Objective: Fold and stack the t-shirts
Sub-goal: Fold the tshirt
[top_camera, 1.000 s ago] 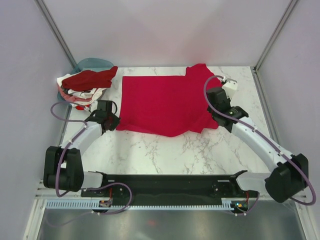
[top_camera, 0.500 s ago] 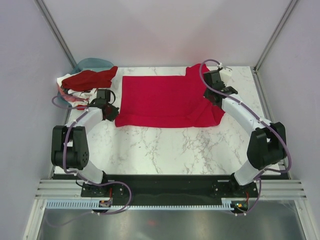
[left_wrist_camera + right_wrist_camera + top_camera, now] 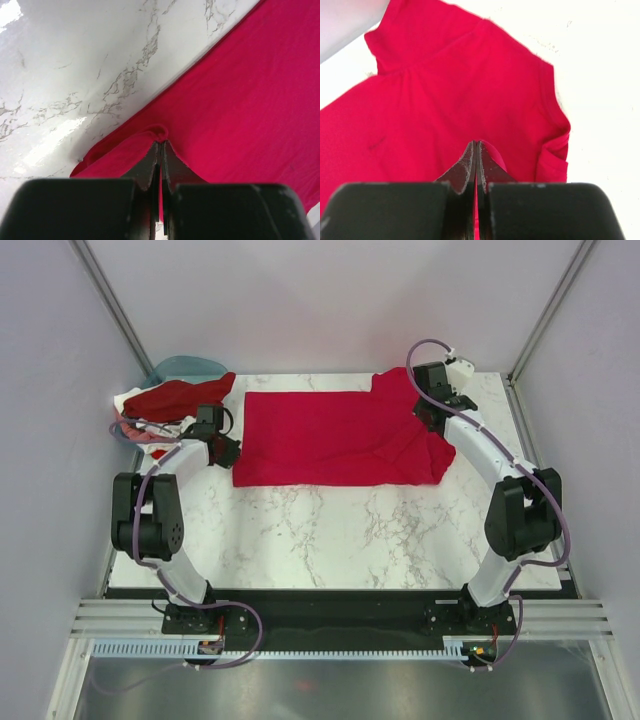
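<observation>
A bright crimson t-shirt (image 3: 340, 435) lies spread across the far half of the marble table, with a sleeve bunched at its right end. My left gripper (image 3: 231, 451) is at the shirt's left edge, shut on a pinch of crimson cloth (image 3: 161, 134). At the shirt's right side my right gripper (image 3: 429, 424) is also shut, with red fabric (image 3: 490, 152) caught between its fingers. In both wrist views the jaws stand pressed together with cloth between them. A heap of other t-shirts (image 3: 170, 405), dark red over white and pink, sits at the far left.
A teal basin (image 3: 186, 366) lies under and behind the heap at the far left corner. Grey walls enclose the table (image 3: 330, 530) on three sides. Both arms stretch out toward the far side, the left one close to the heap.
Both arms have reached farther toward the back, pulling the crimson shirt's near edge away from me. The shirt now looks shorter front to back. Both grippers stayed shut.
</observation>
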### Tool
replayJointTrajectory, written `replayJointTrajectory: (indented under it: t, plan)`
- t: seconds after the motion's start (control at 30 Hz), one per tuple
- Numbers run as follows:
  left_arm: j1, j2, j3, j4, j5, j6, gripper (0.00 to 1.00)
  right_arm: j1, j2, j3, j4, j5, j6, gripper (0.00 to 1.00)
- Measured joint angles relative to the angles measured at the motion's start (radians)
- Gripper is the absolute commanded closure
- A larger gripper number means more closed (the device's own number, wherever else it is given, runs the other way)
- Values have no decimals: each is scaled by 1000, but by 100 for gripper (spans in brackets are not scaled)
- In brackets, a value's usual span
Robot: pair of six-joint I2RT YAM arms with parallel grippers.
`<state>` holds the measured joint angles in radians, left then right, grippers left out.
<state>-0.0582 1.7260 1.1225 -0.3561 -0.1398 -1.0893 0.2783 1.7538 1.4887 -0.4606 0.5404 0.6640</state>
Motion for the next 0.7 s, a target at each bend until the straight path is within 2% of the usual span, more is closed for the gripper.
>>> replayJointTrajectory:
  t: [0.7]
  plan:
    - [-6,28,53,5,-17,1,98,-40,31,23,4,23,45,100]
